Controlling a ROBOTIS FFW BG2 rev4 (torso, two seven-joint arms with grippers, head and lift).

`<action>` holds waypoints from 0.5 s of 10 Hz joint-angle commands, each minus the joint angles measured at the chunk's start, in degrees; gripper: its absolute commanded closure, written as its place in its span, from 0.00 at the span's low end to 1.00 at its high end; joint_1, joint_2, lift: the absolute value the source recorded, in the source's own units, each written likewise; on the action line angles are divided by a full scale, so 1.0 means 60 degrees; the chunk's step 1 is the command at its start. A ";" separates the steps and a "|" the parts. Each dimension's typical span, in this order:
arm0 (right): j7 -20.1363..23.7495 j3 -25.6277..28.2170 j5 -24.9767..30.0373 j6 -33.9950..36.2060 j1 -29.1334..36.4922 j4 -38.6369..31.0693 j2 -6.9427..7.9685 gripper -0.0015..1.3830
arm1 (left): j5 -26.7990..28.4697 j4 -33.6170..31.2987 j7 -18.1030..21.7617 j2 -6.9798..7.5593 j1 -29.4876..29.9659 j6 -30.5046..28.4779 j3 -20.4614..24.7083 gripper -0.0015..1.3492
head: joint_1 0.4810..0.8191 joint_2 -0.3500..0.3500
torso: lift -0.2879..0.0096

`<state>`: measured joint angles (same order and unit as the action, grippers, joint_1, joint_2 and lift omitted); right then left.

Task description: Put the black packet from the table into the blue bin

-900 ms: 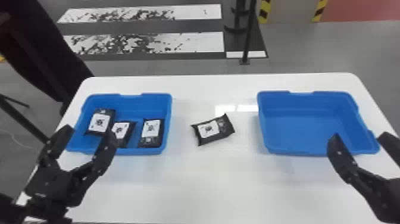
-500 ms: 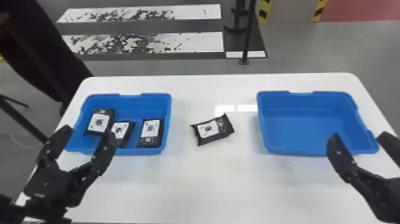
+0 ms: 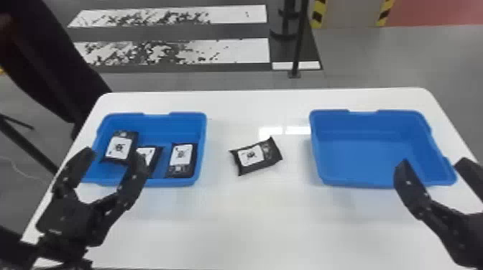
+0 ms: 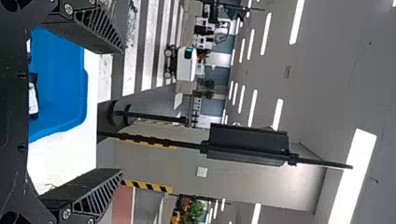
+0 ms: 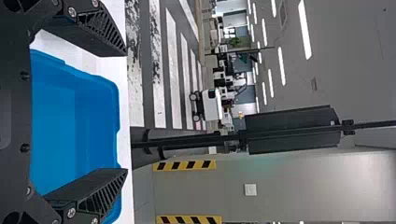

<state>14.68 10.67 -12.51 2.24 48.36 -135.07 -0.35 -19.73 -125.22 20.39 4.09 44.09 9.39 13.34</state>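
Note:
The black packet (image 3: 257, 156) with a white label lies flat on the white table between two blue bins. In the head view my left gripper (image 3: 112, 158) stands open at the near side of the left blue bin (image 3: 179, 119), which holds several black packets. My right gripper (image 3: 433, 166) is at the near right part of the right blue bin (image 3: 373, 152), which has nothing in it. The left wrist view has my left gripper (image 4: 122, 109) with its fingers wide apart. In the right wrist view, my right gripper (image 5: 126, 112) is open too, nothing between its fingers.
Both bins stand on the white table (image 3: 251, 222), one at each side. Beyond its far edge a black pole stand (image 3: 297, 46) rises from the floor. A dark upright shape (image 3: 54, 61) stands at the far left beside the table.

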 commanded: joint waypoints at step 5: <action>0.0000 -0.0007 -0.0181 0.0000 -0.0021 0.0117 -0.0015 0.10 | 0.2451 0.1312 0.0806 0.0271 -0.1911 -0.1424 -0.0433 0.08 | 0.63 0.46 | 0.60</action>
<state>14.68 10.72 -13.59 2.24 48.25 -134.44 -0.46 -6.78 -118.85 25.17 5.67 34.19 1.81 10.70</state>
